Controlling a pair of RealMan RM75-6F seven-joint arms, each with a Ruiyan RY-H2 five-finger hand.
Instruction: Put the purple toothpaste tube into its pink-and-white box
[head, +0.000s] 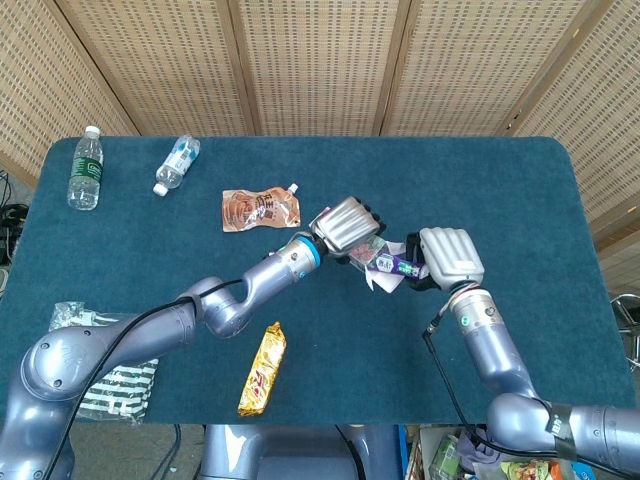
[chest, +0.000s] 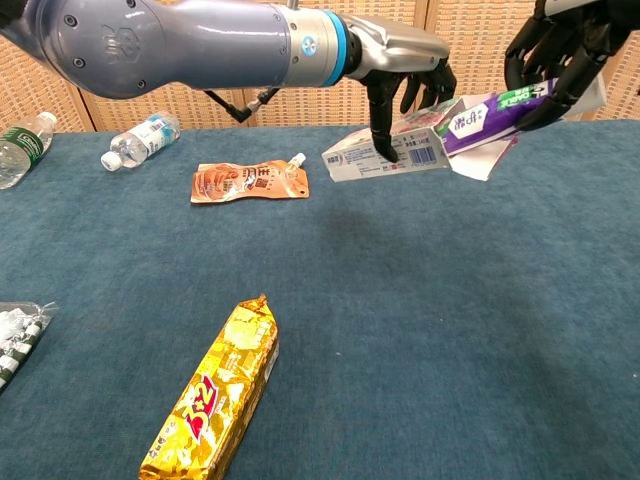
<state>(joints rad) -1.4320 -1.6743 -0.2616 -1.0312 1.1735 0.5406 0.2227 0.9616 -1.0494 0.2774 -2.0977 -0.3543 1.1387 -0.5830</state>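
Note:
My left hand (head: 343, 226) (chest: 400, 62) grips the pink-and-white box (chest: 384, 156) above the table's middle, its open end with a white flap (chest: 484, 162) facing right. The box's far end (head: 319, 213) sticks out past the hand in the head view. My right hand (head: 450, 255) (chest: 558, 45) holds the purple toothpaste tube (chest: 487, 108) (head: 392, 264) by its tail. The tube's front end lies at the box's mouth; how far it is inside I cannot tell.
A brown spout pouch (head: 260, 210) lies left of the box. A golden snack bar (head: 262, 368) lies near the front edge. Two water bottles (head: 86, 167) (head: 176, 162) sit at the back left. A striped bag (head: 112, 385) rests at the front left corner.

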